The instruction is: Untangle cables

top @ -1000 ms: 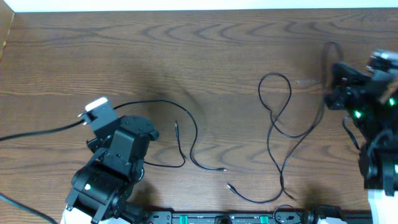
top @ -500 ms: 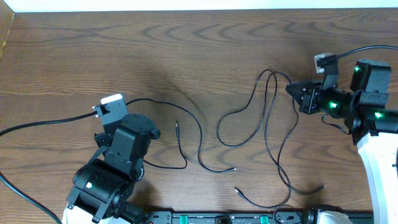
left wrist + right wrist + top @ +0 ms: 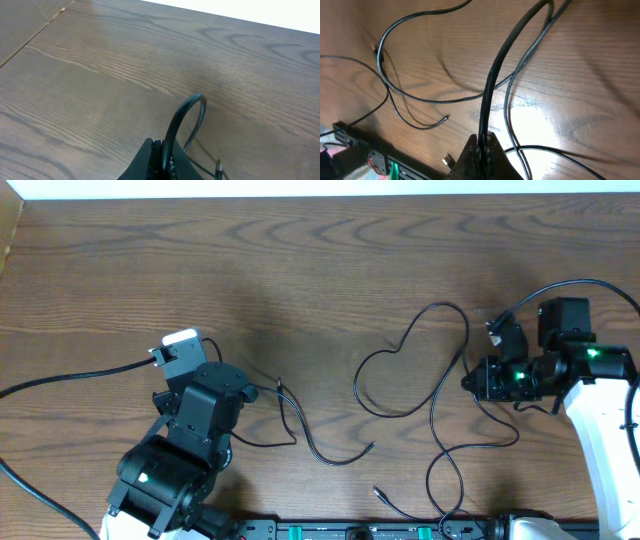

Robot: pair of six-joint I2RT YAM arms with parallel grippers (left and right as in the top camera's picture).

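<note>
Wood-grain brown surface (image 3: 300,260) carried thin black cables (image 3: 492,75) in loose crossing loops between the arms. Left pincer (image 3: 159,151) pinched one strand at near left; right pincer (image 3: 484,142) pinched a strand at right, lowering it toward the table.

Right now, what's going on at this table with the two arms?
Two robot arms are working on thin black cables on a wooden table. The left tool is shut on the left cable, whose ends lie loose on the wood. The right tool pinches the right cable, which sprawls in wide loops. From overhead, the two cables seem to lie apart.
</note>
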